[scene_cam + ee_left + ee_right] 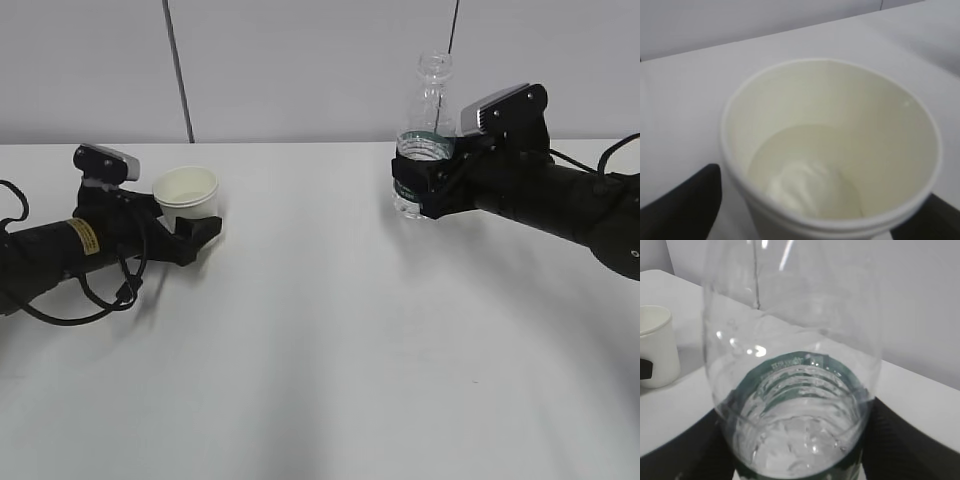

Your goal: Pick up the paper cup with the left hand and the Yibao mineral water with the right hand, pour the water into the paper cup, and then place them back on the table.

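black arms [540, 195], yellow sticker [85, 237], grey cameras [494, 106]

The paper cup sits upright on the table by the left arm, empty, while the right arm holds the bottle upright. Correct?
Not empty: the left wrist view shows liquid in the bottom of the paper cup. It does stand upright on the table, and the bottle is upright.

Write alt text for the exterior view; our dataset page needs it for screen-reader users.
A small cream-white paper cup stands on a plain white table between the left claw fingers, while the right claw grips an upright clear ribbed plastic bottle at its green label.
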